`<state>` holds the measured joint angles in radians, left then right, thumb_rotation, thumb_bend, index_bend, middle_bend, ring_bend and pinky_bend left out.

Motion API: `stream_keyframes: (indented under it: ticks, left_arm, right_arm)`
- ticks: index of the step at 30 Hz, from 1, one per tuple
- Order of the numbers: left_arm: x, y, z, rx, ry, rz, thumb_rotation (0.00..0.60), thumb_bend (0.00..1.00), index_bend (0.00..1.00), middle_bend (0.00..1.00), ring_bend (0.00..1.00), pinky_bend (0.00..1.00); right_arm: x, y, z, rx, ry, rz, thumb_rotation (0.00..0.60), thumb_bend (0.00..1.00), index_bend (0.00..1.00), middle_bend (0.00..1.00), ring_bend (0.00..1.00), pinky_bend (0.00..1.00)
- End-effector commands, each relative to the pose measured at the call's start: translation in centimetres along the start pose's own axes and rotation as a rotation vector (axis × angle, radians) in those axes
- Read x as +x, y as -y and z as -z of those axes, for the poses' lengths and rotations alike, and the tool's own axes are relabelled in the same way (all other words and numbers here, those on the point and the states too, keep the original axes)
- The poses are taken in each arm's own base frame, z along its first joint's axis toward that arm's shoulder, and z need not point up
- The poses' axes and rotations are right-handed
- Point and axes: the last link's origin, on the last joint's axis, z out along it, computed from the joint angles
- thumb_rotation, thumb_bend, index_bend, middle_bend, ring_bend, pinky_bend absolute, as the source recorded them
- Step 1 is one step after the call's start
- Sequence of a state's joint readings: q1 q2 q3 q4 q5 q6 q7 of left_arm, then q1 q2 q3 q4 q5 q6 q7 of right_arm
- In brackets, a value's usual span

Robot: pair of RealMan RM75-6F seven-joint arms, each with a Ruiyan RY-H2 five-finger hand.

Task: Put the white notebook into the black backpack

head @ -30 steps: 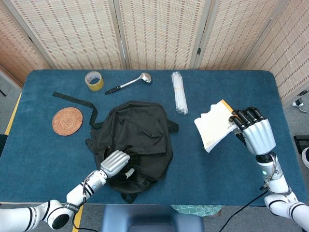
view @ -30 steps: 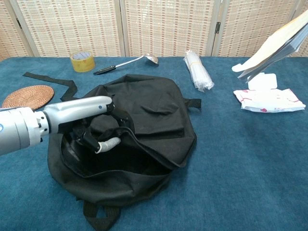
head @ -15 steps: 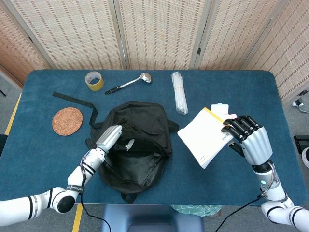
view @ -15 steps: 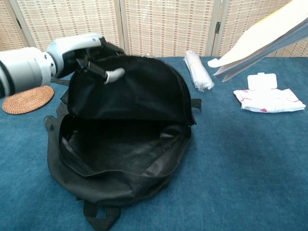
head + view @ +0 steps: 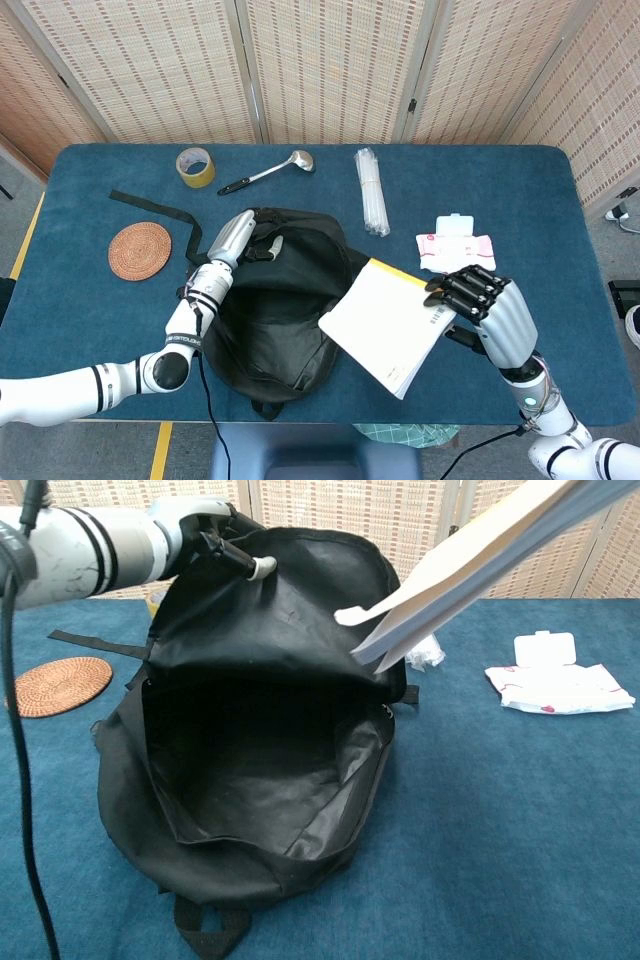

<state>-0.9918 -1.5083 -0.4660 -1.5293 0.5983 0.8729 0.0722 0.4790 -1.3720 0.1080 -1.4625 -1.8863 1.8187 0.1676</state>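
Note:
The black backpack (image 5: 275,300) lies in the middle of the blue table, its mouth wide open toward me (image 5: 260,750). My left hand (image 5: 238,236) grips the top flap and holds it lifted; in the chest view that hand (image 5: 205,535) is at the upper left with the flap raised. My right hand (image 5: 485,310) holds the white notebook (image 5: 385,325) by its right edge, tilted in the air, its left corner over the backpack's right side. In the chest view the notebook (image 5: 470,565) slants down from the upper right, its lower corner just above the opening.
A white wipes pack (image 5: 455,243) lies right of the backpack. At the back are a tape roll (image 5: 196,167), a ladle (image 5: 268,172) and a clear wrapped bundle (image 5: 371,190). A woven coaster (image 5: 139,250) and black strap (image 5: 155,208) lie at the left.
My left hand has lifted the flap higher and further back, opening the backpack wider. My right hand has carried the notebook left and up, from beside the backpack to over its right edge.

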Motion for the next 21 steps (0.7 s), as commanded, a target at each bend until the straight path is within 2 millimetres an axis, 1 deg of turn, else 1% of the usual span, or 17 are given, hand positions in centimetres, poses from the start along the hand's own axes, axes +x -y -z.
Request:
stream_keyframes:
  ticks: [1, 5, 8, 15, 18, 21]
  left_arm:
    - [-0.3, -0.5, -0.8, 0.013, -0.01, -0.002, 0.6, 0.62, 0.58, 0.35, 0.28, 0.13]
    - [-0.4, -0.7, -1.3, 0.028, -0.011, 0.001, 0.6, 0.62, 0.58, 0.35, 0.28, 0.13]
    - [-0.4, -0.7, -1.5, 0.037, -0.008, 0.015, 0.6, 0.62, 0.58, 0.35, 0.27, 0.13]
    - [-0.3, -0.6, -1.7, 0.046, -0.003, 0.043, 0.6, 0.63, 0.58, 0.35, 0.27, 0.12]
    - [-0.2, -0.5, -1.7, 0.047, -0.002, 0.047, 0.6, 0.62, 0.58, 0.35, 0.27, 0.12]
    - [0.0, -0.5, -1.7, 0.048, -0.003, 0.053, 0.6, 0.62, 0.58, 0.35, 0.27, 0.12]
  right_arm:
    - [-1.1, 1.0, -0.3, 0.017, 0.046, -0.05, 0.6, 0.52, 0.81, 0.52, 0.55, 0.56]
    - [-2.8, 1.8, -0.6, 0.026, 0.108, -0.077, 0.6, 0.52, 0.81, 0.52, 0.56, 0.57]
    - [-4.6, 2.3, -0.8, 0.022, 0.161, -0.098, 0.6, 0.52, 0.81, 0.52, 0.57, 0.58]
    - [-9.5, 3.2, -2.2, 0.026, 0.269, -0.116, 0.6, 0.52, 0.81, 0.52, 0.58, 0.59]
    - [-11.7, 3.5, -3.1, 0.033, 0.293, -0.108, 0.6, 0.52, 0.81, 0.52, 0.58, 0.59]
    - [-13.1, 4.0, -3.7, 0.066, 0.295, -0.069, 0.6, 0.52, 0.81, 0.52, 0.6, 0.59]
